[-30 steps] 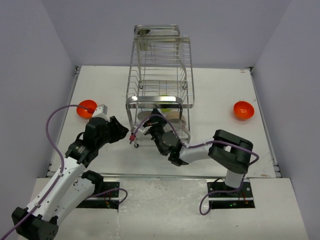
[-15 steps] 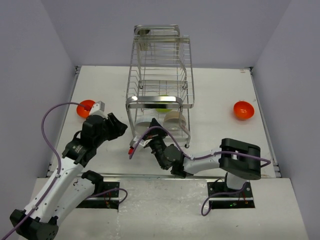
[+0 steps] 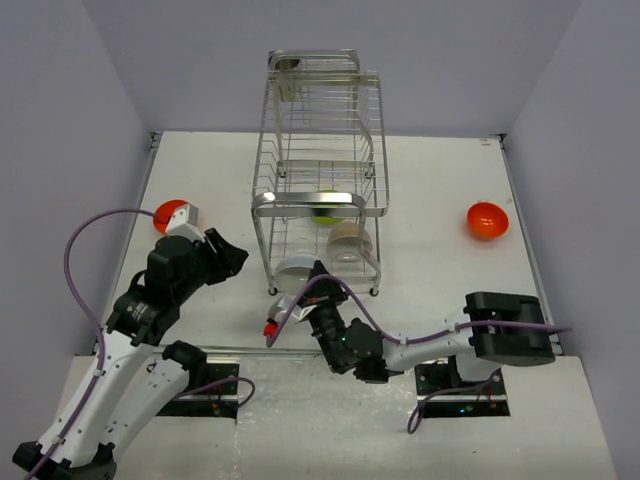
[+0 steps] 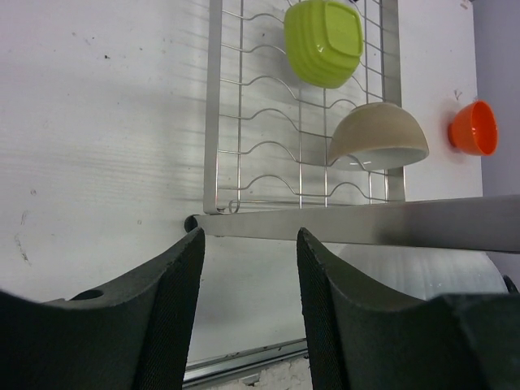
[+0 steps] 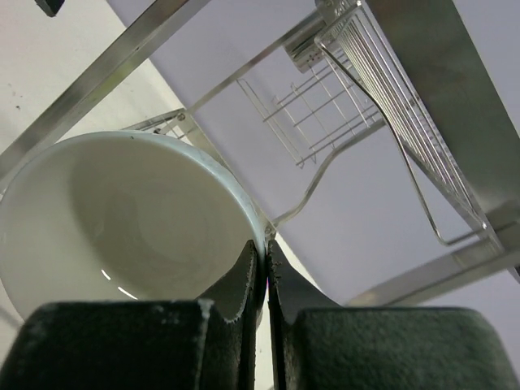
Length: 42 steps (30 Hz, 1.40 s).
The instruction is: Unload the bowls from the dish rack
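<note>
Right gripper was pressed together, pinching the thin rim of a small round white bowl. The bowl hung tilted just ahead and left of my fingers, hollow side toward my wrist. From above it sat at the front edge of the tall chrome wire dish rack, directly ahead of that hand. It was clear of the white table. Left gripper was spread, nothing between the fingers, hovering over the table off the rack's front left corner. Ahead of it ran the rack's flat front rail. Beyond the rail, on the lowest wire shelf, a round beige bowl stood tipped on edge. Farther on sat a smaller lime-green bowl. One bright orange bowl lay on the table past the rack, well off to that hand's right. A second orange bowl lay just behind my left wrist, partly hidden by it.
</note>
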### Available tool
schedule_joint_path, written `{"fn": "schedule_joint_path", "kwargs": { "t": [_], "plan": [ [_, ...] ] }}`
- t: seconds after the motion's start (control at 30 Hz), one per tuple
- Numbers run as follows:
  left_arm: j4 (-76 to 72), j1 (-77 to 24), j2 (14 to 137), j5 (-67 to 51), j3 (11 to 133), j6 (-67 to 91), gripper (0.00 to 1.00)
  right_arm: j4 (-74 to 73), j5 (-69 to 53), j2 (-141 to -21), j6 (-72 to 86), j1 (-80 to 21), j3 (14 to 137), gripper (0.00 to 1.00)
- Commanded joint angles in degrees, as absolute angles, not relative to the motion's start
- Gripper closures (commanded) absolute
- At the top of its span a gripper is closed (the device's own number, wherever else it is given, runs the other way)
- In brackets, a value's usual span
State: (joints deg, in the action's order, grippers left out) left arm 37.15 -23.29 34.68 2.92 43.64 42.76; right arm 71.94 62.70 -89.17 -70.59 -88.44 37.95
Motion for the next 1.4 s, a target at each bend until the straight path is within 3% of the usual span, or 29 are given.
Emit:
{"fn": "schedule_joint_path", "kwargs": {
  "t": [0.0, 0.33, 0.43, 1.1, 1.37],
  "plan": [
    [38.6, -23.5, 34.5, 1.5, 46.2, 41.1, 0.50, 95.1, 71.3, -85.6, -70.7, -93.0, 39.6, 1.00],
    [39.9, -23.5, 35.6, -1.8, 47.7, 40.0, 0.51, 94.3, 86.1, -79.3, -66.5, -99.8, 39.6, 1.00],
    [39.6, -23.5, 35.3, -2.9, 47.5, 40.0, 0.53, 84.0, 90.3, -74.1, -58.2, -100.4, 38.6, 1.00],
    [31.5, -23.6, 37.4, -16.2, 46.3, 39.9, 0.55, 83.5, 90.6, -46.8, -60.6, -101.9, 28.7, 1.00],
    [29.2, -24.8, 39.0, -17.2, 45.4, 40.8, 0.55, 83.9, 90.4, -38.1, -62.0, -93.1, 24.9, 1.00]
  ]
}}
